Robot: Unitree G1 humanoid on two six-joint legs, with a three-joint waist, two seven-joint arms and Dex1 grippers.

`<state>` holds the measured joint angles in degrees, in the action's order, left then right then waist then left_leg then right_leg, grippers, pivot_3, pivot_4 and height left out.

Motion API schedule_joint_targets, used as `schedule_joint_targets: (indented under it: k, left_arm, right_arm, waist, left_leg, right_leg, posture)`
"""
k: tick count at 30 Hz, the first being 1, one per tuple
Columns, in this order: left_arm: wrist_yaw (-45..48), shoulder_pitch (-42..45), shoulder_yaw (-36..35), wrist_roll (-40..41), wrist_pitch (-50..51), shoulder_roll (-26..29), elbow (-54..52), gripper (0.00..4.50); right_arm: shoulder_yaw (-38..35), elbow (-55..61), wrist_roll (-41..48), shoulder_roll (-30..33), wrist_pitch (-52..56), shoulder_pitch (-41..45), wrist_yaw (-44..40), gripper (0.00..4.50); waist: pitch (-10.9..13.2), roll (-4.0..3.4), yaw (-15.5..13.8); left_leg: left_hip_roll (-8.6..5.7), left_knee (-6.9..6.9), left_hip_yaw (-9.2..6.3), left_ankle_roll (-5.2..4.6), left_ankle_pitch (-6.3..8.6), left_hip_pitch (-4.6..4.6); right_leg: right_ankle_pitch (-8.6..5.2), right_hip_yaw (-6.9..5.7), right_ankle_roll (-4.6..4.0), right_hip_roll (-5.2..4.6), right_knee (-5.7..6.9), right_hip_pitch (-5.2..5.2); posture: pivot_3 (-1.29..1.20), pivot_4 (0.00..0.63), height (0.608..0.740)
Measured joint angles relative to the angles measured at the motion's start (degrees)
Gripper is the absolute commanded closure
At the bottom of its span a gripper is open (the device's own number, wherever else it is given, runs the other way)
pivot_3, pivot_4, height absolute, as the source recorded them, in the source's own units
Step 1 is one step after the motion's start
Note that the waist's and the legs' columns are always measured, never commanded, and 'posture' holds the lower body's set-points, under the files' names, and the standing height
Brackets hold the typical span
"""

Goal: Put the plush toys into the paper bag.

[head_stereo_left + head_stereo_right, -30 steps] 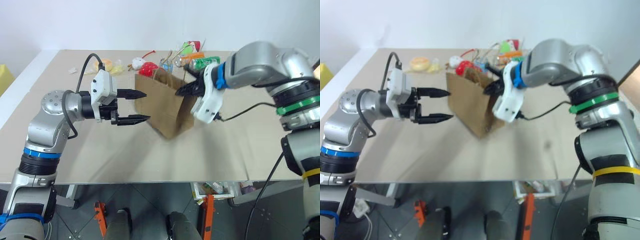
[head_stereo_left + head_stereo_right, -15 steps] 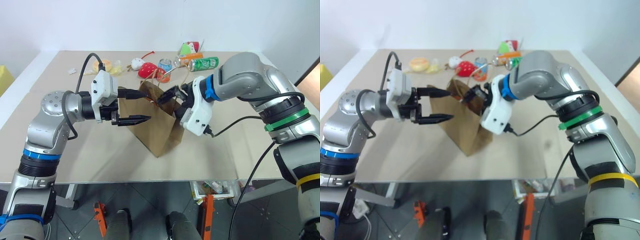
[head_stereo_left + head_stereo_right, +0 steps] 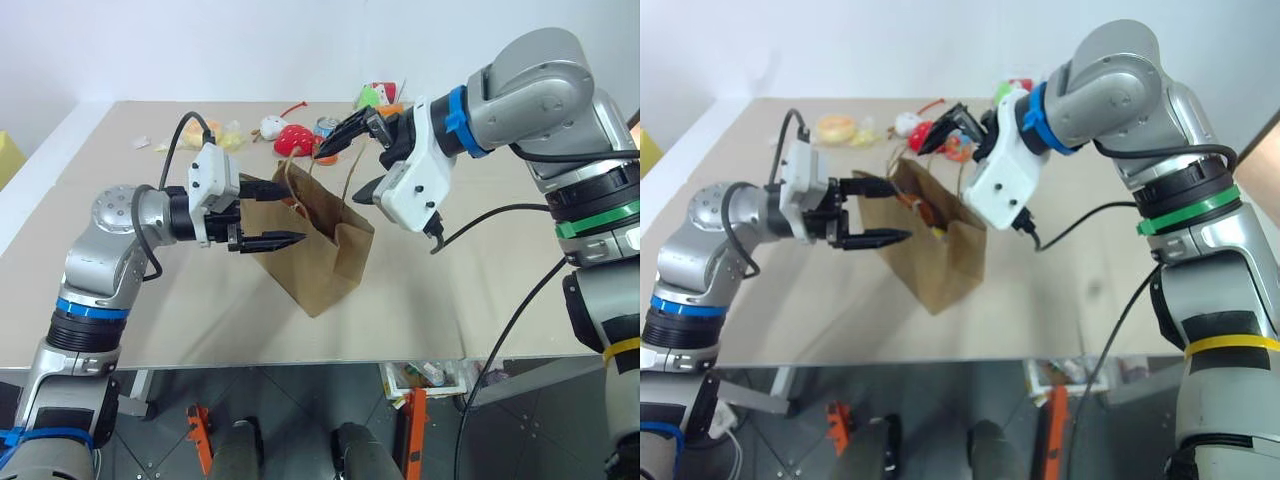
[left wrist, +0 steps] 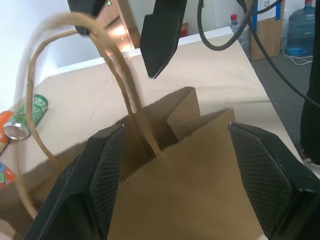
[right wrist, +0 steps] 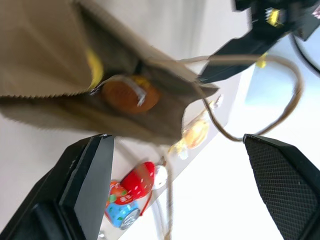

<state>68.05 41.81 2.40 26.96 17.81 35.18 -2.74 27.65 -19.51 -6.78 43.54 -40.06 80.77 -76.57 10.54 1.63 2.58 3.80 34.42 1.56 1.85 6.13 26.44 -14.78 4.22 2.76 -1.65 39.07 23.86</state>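
Note:
The brown paper bag (image 3: 325, 265) stands tilted on the table with its mouth up. My left gripper (image 3: 296, 213) is open, level, its two fingers straddling the bag's left rim. My right gripper (image 3: 338, 174) hangs open just above the mouth. One cord handle (image 4: 120, 65) loops up to its upper finger. In the right wrist view a brown plush toy (image 5: 125, 97) with a white tag lies inside the bag, next to a yellow patch (image 5: 93, 67). I cannot tell what the patch belongs to.
Behind the bag at the table's far edge lie a red strawberry plush (image 3: 296, 138), a small white toy (image 3: 272, 127), a drink can (image 3: 328, 127) and yellow bits (image 3: 215, 132). The table's front edge (image 3: 300, 362) runs close below the bag.
My right gripper has opened, rolled and risen above the bag. The bag has shifted left, so its rim now sits between the left fingers. The left arm has kept still.

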Motion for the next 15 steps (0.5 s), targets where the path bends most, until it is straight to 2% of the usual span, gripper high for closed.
schedule_joint_targets:
  k: [6, 9, 11, 13, 14, 15]
  left_arm:
    - [1.57, -0.17, -0.21, 1.76, 0.85, 0.66, -0.89, 1.06]
    - [3.68, -1.22, -1.75, 6.04, 4.09, 2.26, -3.32, 1.06]
    - [3.79, -1.57, -3.3, 9.18, 6.96, 2.85, -4.71, 1.06]
    - [3.2, -1.54, -4.33, 11.32, 8.98, 3.0, -5.33, 1.06]
    - [2.85, -1.66, -4.88, 12.11, 9.75, 3.03, -5.47, 1.06]
    - [2.35, -1.59, -5.05, 12.5, 10.19, 3.0, -5.49, 1.06]
  right_arm:
    - [-9.38, 2.9, 10.04, 8.76, 24.64, -3.42, -6.52, 0.02]
    - [-14.0, 3.0, 13.54, 11.92, 35.41, -8.91, -6.99, 0.75]
    - [-17.06, 3.89, 16.02, 13.68, 41.89, -14.59, -6.82, 1.72]
    - [-19.25, 5.94, 17.25, 14.58, 45.46, -20.23, -5.82, 2.49]
    - [-19.73, 6.81, 17.64, 14.97, 46.56, -22.98, -5.42, 2.7]
    - [-20.33, 7.51, 17.67, 15.01, 47.34, -25.33, -4.64, 3.24]
  waist:
    - [-0.01, 0.02, -0.88]
    - [-0.01, 0.02, -0.9]
    - [-0.01, 0.02, -0.91]
    - [-0.01, 0.01, -0.85]
    - [0.0, 0.01, -0.79]
    - [0.0, 0.0, -0.73]
  left_leg:
    - [-0.08, 0.02, 0.02, 0.01, 0.01, 0.02]
    - [-0.08, 0.01, 0.03, 0.01, 0.01, 0.01]
    - [-0.08, 0.02, 0.02, 0.01, 0.01, 0.01]
    - [-0.07, 0.01, 0.0, 0.01, 0.01, 0.0]
    - [-0.06, 0.06, -0.02, 0.01, 0.01, -0.03]
    - [-0.07, 0.03, 0.03, 0.01, 0.01, -0.02]
  right_leg:
    - [-0.06, 0.0, -0.25, -0.13, -0.02, -0.05]
    - [-0.12, -0.02, -0.33, -0.15, -0.03, -0.04]
    - [-0.17, -0.03, -0.26, -0.14, -0.02, -0.02]
    - [-0.18, -0.04, -0.13, -0.11, -0.01, -0.03]
    - [-0.13, -0.05, 0.03, -0.09, 0.0, -0.06]
    - [-0.09, 0.0, 0.09, -0.1, 0.0, 0.0]
  posture:
    - [0.0, 0.15, 0.74]
    - [0.0, 0.15, 0.74]
    - [0.0, 0.15, 0.74]
    - [0.0, 0.15, 0.74]
    - [0.0, 0.15, 0.74]
    - [0.0, 0.15, 0.74]
